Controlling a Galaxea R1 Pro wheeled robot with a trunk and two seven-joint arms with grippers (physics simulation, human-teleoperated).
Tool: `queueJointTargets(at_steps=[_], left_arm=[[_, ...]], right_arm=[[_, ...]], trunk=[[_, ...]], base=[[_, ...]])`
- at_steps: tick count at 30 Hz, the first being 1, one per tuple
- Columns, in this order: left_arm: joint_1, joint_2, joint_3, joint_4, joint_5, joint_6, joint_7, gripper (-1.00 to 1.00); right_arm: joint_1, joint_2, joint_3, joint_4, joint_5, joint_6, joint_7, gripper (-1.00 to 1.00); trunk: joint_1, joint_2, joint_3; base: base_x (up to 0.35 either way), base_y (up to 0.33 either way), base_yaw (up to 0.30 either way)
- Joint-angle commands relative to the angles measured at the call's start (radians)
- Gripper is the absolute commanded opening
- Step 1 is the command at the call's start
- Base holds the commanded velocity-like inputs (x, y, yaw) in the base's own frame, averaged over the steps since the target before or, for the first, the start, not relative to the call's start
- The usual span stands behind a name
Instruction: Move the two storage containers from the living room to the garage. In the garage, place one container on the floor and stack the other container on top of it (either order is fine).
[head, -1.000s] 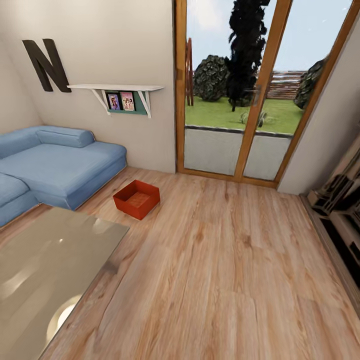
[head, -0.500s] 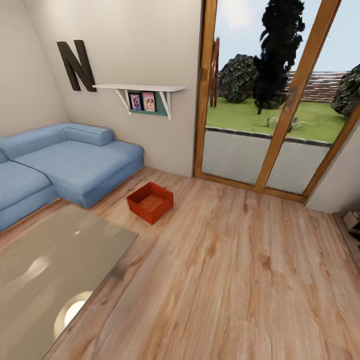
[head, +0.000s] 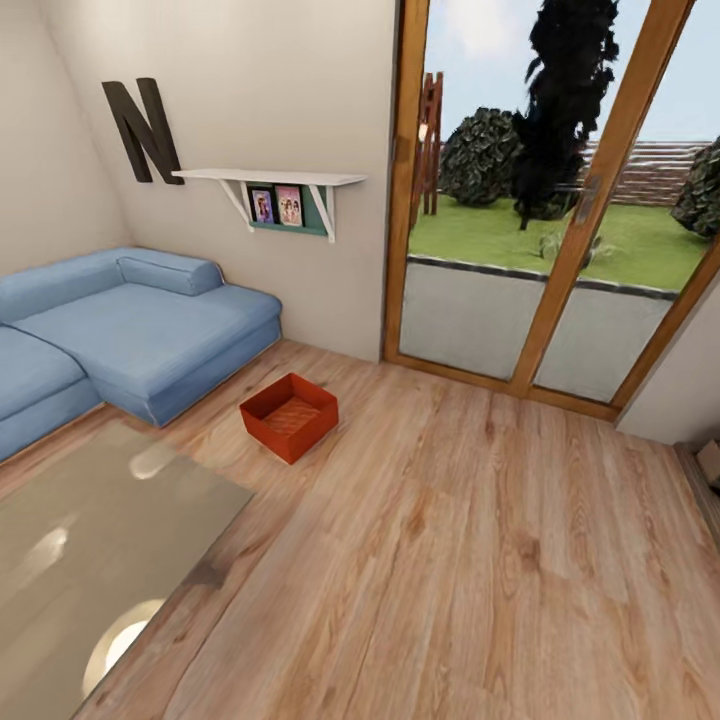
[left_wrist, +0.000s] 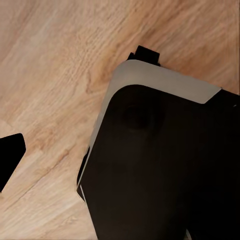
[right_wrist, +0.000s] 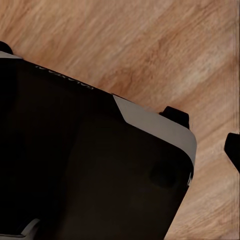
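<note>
Roll up square to the orange-red bin (head: 289, 417) beside the sofa (head: 130, 335) before reaching; whether either gripper is open, I cannot tell.

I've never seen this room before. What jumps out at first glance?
An orange-red bin sits alone on the light wood floor, just off the corner of the blue sofa. Behind it, tall wood-framed glass doors open onto a green garden, and a big dark letter N hangs on the beige wall to the left of a small shelf.
</note>
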Motion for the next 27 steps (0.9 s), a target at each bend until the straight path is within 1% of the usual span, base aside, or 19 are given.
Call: queueJointTargets(at_steps=[1,27], left_arm=[[-0.001,0.001,0.003,0.001,0.002,0.001,0.002,1.00],[-0.001,0.001,0.003,0.001,0.002,0.000,0.002,1.00]], right_arm=[[-0.002,0.000,0.008,0.004,0.000,-0.008,0.000,1.00],[-0.002,0.000,0.007,0.004,0.000,-0.008,0.000,1.00]], trunk=[[0.001,-0.001,-0.001],[0.001,-0.001,-0.001]], base=[[0.284,-0.222,0.000],[0.283,-0.219,0.000]])
